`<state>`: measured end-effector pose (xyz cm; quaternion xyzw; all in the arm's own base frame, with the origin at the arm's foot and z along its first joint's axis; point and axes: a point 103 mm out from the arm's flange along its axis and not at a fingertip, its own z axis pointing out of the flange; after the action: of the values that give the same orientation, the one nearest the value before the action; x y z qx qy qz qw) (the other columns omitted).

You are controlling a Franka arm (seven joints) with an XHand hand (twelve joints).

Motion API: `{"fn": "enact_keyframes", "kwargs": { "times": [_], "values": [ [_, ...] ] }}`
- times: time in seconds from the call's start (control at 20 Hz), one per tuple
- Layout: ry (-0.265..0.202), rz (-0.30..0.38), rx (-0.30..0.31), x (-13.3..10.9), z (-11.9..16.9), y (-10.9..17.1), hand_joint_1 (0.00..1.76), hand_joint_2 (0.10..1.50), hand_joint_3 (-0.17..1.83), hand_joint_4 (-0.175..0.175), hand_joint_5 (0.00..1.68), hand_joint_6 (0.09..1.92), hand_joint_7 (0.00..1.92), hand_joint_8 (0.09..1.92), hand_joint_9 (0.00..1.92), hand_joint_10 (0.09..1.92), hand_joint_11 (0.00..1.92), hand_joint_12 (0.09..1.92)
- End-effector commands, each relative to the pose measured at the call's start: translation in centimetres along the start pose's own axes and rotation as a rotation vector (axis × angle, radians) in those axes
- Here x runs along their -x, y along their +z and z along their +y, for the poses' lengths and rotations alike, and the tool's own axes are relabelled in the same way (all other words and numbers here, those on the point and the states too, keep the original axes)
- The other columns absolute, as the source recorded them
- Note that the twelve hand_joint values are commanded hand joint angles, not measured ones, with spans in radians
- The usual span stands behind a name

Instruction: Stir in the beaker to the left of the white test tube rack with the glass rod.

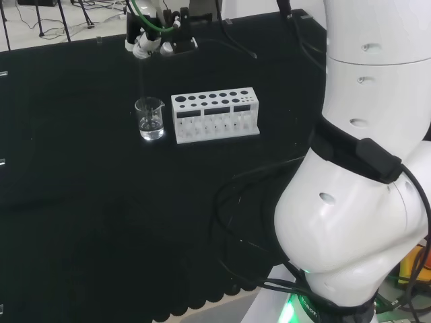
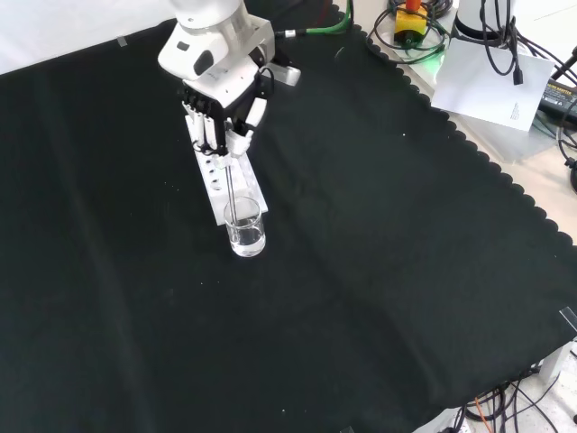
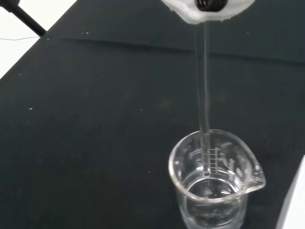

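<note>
- While the hand (image 2: 219,113) hangs above the bench with its fingers (image 2: 209,131) pointing down, they are curled together and pinching the top of the glass rod (image 2: 231,185), which drops straight from them.
- Holding the rod by its upper end and upright looks deliberate: the whole length below the fingers is free to reach into a vessel, and the hand itself stays clear of the rim.
- Directly beneath the hand stands the beaker (image 2: 245,227), and the rod's lower end is inside it; the wrist view shows the rod (image 3: 205,95) passing the rim toward the back wall of the beaker (image 3: 212,183) and reaching down to the clear liquid at the bottom.
- Whether the tip touches the glass floor cannot be told.
- Just beside the beaker, partly under the hand in the front view, lies the white rack (image 1: 214,115), close to the beaker but seemingly not touching it.
- Judging by this, the rod is placed and the stirring itself is the step in hand; small circles would suit, since the rack is close and a clear, light beaker could tip.
- Around everything spreads the black cloth (image 2: 379,271).
</note>
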<state>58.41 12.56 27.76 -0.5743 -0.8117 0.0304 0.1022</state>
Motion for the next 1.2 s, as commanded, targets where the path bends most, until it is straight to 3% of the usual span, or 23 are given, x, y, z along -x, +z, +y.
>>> {"fn": "enact_keyframes", "kwargs": {
  "times": [0.05,0.25,0.55,0.95,1.2],
  "values": [
    [0.043,0.009,-0.004,3.0,-1.4,0.0,1.32,1.09,-0.17,-0.175,1.41,0.09,1.18,1.0,1.55,0.86,1.64,0.52],
    [0.055,0.006,-0.007,3.2,-3.2,-0.2,1.32,1.09,-0.17,-0.175,1.41,0.09,1.18,1.0,1.55,0.86,1.64,0.52],
    [0.032,-0.005,-0.027,0.9,-3.9,0.8,1.32,1.09,-0.17,-0.175,1.41,0.09,1.18,1.0,1.55,0.87,1.64,0.52],
    [-0.024,0.001,-0.019,-1.2,-1.6,0.7,1.32,1.09,-0.17,-0.175,1.41,0.09,1.18,1.0,1.55,0.87,1.64,0.52],
    [-0.009,-0.003,-0.004,-0.5,-0.8,0.3,1.32,1.09,-0.17,-0.175,1.41,0.09,1.18,1.0,1.55,0.87,1.64,0.52]
  ]
}}
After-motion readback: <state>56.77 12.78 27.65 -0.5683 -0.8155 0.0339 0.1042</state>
